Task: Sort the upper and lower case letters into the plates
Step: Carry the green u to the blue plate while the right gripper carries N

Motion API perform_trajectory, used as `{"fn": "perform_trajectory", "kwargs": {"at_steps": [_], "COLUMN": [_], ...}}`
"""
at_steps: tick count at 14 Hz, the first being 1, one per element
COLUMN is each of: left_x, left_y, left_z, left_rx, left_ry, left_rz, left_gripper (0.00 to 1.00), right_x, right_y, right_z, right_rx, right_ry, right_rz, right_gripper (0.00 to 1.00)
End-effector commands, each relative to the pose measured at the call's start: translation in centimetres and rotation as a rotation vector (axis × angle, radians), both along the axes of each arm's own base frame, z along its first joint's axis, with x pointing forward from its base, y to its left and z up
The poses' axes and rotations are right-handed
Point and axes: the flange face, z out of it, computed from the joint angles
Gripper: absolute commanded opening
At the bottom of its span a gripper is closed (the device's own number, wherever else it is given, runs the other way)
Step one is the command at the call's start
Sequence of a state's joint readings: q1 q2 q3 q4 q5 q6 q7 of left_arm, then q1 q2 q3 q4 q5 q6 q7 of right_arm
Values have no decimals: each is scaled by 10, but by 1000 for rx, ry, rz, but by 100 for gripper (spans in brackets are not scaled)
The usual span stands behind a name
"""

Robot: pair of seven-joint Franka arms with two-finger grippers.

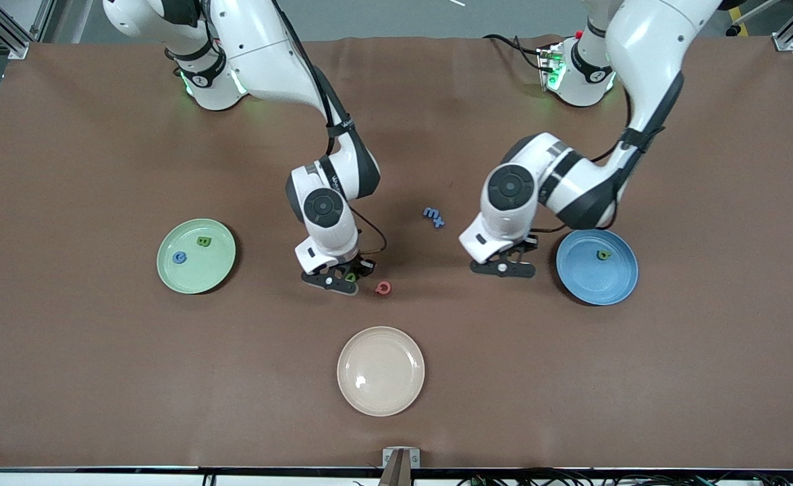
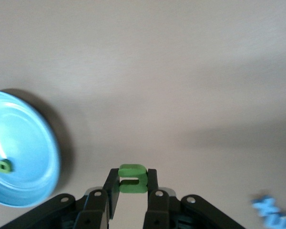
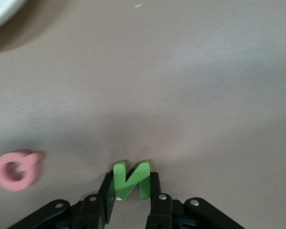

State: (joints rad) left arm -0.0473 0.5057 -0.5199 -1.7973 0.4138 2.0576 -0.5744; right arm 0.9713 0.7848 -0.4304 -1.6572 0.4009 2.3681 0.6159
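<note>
From my right gripper [image 1: 339,278], one plate [image 1: 196,256] lies at nine o'clock, another plate [image 1: 597,266] at three, the third plate [image 1: 380,370] at five, nearest the front camera

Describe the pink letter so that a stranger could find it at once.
Start at the cream plate nearest the front camera; farther from that camera, the right claw is down at the table. The pink letter lies flat just beside it, the only pink, ring-shaped piece.
</note>
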Motion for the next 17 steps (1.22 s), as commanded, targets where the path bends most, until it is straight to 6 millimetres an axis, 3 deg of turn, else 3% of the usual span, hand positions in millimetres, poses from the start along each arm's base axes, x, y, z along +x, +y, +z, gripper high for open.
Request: {"fn": "perform_trajectory", "kwargs": {"at_steps": [1,3,5,6,9,11,14,17], "left_x": [4,13,25,30,37,40,41,44], "left_y": [46,78,113,126,148,175,205,230], "left_z": [1,-3,-6,-7,-19,-30,-47,-61], "left_rx": [7,-9,-31,-41,-56,-44,-72,-98], "left_ry": [16,38,36,34,21,-2,-24,-28], "left_rz": [-58,-85,-107,-123,-150,-173,-201,-210], "left_gripper": [5,5,5,5,5,5,5,5], "right_x": [6,11,6,2,-11,-22,-34,-37], "right_y": [-64,-117,-168,-196,-256,-293,-319,-321], "right_z": [40,67,78,81,76,67,50,44], "right_rx": [-11,-2,12,16,18,9,-9,-22], "right_ry": [64,76,88,95,119,101,79,69], "right_rz": [42,99,162,188,241,283,284,282], "right_gripper": [0,0,0,0,0,0,0,0]}}
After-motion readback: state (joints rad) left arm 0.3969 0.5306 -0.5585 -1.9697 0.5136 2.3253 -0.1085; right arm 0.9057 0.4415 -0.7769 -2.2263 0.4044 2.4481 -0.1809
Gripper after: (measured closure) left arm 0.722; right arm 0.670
